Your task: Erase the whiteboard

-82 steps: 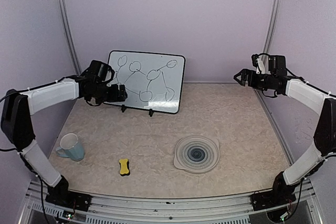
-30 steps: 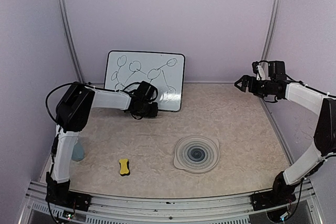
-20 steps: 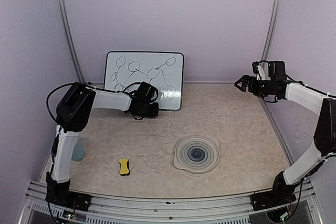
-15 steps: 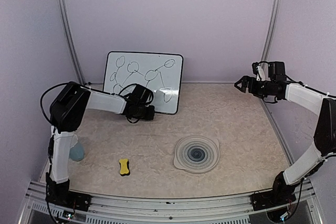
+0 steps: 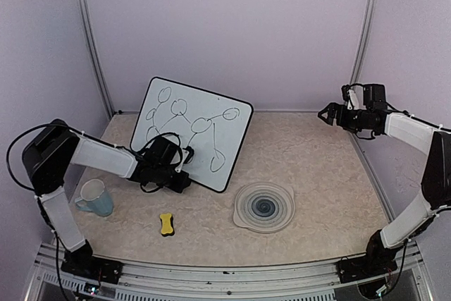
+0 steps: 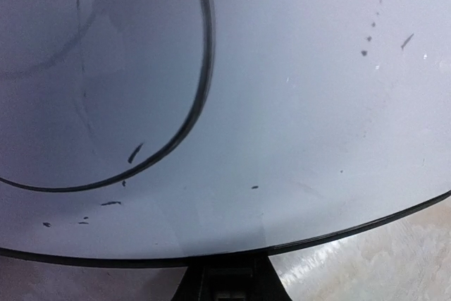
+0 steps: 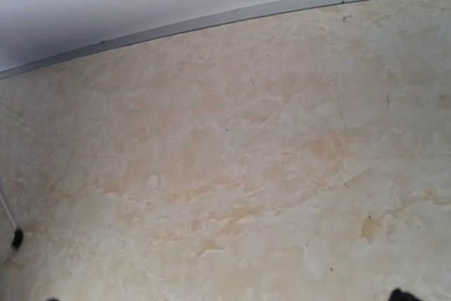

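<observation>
whiteboard (image 5: 194, 132) – stands tilted on the tabletop (image 5: 317, 174), marker loops and lines all unerased | yellow block (image 5: 166, 224), probably the eraser, lies untouched nearward of the whiteboard | left end effector (image 5: 176, 177) at the whiteboard's near lower edge, grip hidden | right end effector (image 5: 328, 113) released, empty, well right of the whiteboard | wiping not yet begun
</observation>
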